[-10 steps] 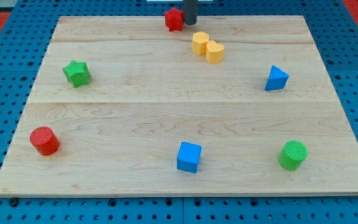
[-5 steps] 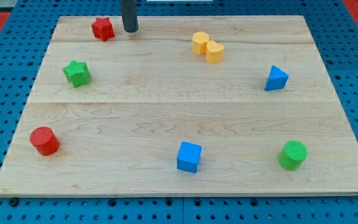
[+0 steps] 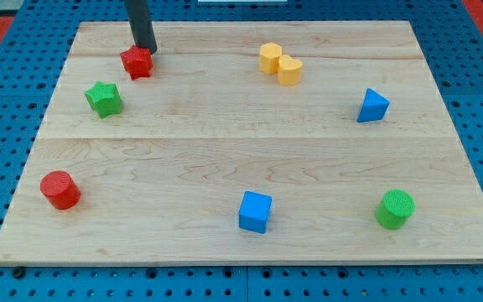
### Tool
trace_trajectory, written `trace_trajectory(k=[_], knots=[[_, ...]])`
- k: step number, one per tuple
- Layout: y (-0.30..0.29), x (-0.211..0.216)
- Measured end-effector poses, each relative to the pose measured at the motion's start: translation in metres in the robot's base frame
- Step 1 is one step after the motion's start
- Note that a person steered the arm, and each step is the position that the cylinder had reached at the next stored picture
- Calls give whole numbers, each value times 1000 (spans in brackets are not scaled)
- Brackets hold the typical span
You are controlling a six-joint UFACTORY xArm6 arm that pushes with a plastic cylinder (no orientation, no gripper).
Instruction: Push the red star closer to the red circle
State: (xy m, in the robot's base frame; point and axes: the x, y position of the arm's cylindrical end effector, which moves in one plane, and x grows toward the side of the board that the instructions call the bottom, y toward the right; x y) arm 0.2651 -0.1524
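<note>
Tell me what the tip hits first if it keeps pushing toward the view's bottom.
My tip sits at the red star's upper edge, so it meets that star first. Beyond it lies bare board; the red circle sits further left.

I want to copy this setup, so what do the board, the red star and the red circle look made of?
The board looks like pale, unvarnished-looking wood: grain streaks and plank seams show. The red star and red circle look like matte plastic, possibly 3D-printed; the circle's top shows fine ridges. My tip sits just above the star, towards the view's top.
</note>
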Motion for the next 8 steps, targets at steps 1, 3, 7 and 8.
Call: trace_trajectory(k=[1,3,7,8], knots=[[-14,4],[-5,34],[24,112],[12,100]])
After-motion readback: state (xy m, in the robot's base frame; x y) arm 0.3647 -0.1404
